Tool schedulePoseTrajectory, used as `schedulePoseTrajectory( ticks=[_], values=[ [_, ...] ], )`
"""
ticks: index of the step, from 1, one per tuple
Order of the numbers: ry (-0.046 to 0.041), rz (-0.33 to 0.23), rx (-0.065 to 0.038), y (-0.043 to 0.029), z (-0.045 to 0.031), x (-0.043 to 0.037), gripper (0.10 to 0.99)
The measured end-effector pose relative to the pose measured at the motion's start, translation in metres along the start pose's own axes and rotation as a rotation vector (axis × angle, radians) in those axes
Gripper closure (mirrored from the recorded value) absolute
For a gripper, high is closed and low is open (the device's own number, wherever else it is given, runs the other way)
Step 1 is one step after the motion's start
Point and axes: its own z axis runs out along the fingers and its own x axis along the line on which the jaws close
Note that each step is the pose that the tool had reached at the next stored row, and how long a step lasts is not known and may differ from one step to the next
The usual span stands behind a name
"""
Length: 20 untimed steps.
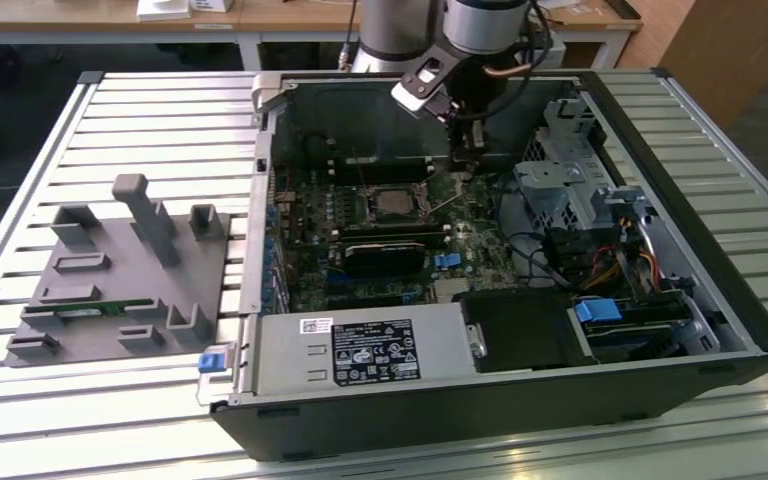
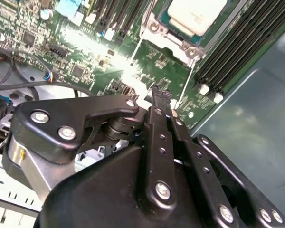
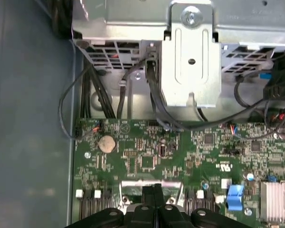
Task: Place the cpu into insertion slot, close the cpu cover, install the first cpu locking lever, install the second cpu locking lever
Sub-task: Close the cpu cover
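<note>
Black fingers (image 3: 149, 193), pressed together, hang just beside the insertion slot (image 1: 355, 204), where the silver cpu (image 2: 197, 14) already sits.

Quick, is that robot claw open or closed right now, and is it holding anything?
Gripper: closed, nothing seen in its grasp.

Cpu (image 2: 198, 13) in insertion slot (image 1: 387, 203) inside pc case (image 1: 424, 422); claw (image 1: 466, 168) just beside slot, at exterior view's right.
</note>
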Motion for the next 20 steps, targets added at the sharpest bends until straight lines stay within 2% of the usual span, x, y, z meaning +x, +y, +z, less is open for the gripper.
schedulePoseTrajectory(
  ticks=[16, 20],
  values=[
    [-0.0011, 0.019, 0.000, 0.0142, 0.0061, 0.0002, 0.980],
    [-0.0010, 0.019, 0.001, 0.0197, 0.0072, 0.0008, 0.980]
  ],
)
